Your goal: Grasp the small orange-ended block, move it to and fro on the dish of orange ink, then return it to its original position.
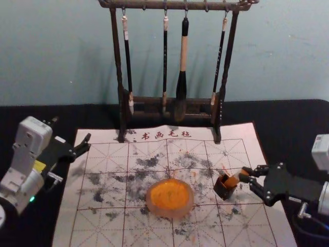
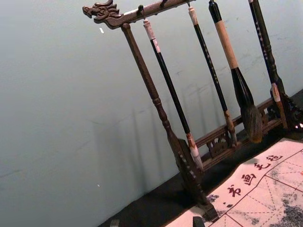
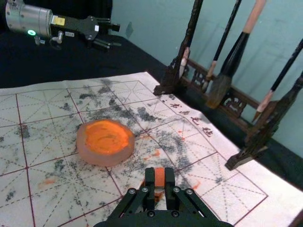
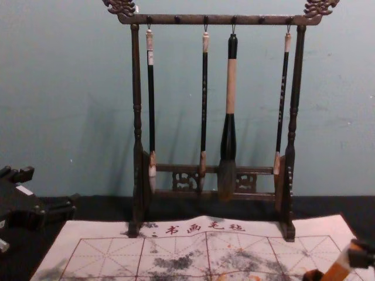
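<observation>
Right claw [image 1: 245, 175], right of the head view, grips the block [image 1: 233, 180] at the dark pot [image 1: 223, 190]; left claw [image 1: 72, 132], at left, has fingers apart.

Brush rack [image 4: 217, 20]: carved wood, slight gloss. In front of rack, calligraphy mat [image 1: 103, 226] is matt, felt-like; ink dish [image 1: 169, 212] smooth, frosted-looking. Under rack, matt tablecloth [image 1: 15, 123]. Hung on rack, lg. brush [image 4: 231, 88]: glossy blk. parts, bristly tip. R. gripper [image 1: 248, 175], rt.-front of rack: matt w/ metal screws.
</observation>
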### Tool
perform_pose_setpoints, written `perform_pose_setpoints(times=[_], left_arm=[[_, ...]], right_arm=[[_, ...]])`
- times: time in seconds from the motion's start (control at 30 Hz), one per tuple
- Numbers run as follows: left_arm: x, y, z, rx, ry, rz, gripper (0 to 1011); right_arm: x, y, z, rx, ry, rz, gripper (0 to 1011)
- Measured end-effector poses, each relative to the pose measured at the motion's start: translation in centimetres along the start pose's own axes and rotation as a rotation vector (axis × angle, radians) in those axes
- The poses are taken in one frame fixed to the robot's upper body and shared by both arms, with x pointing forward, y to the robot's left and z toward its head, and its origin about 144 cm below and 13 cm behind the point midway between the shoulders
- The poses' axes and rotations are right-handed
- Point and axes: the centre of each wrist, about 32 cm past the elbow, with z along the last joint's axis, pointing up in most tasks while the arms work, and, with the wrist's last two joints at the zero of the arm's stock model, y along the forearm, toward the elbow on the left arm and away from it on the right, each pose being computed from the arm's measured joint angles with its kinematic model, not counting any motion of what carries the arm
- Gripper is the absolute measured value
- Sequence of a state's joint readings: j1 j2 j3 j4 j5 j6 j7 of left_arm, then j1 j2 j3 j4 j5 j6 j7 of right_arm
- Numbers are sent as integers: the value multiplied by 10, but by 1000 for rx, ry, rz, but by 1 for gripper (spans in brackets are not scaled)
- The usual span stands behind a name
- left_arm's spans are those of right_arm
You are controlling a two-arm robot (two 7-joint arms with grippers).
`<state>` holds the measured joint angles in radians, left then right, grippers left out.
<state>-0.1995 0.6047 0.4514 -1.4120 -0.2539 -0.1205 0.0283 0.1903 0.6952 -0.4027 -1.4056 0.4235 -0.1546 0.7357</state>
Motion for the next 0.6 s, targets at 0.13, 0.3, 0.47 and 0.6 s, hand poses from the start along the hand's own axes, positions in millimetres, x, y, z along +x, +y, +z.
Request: perform_pose_setpoints(times=[0.13, 0.3, 0.47, 0.6], left_arm=[[0, 0, 0, 0, 0, 0, 1001], [0, 0, 0, 0, 0, 0, 1001], [0, 0, 0, 0, 0, 0, 1001], [0, 0, 0, 0, 0, 0, 1001]], right_arm=[[3, -4, 5, 12, -7, -11, 90], [6, -9, 11, 33, -21, -30, 90], [10, -9, 16, 53, -35, -39, 90], [12, -6, 20, 68, -47, -41, 90]])
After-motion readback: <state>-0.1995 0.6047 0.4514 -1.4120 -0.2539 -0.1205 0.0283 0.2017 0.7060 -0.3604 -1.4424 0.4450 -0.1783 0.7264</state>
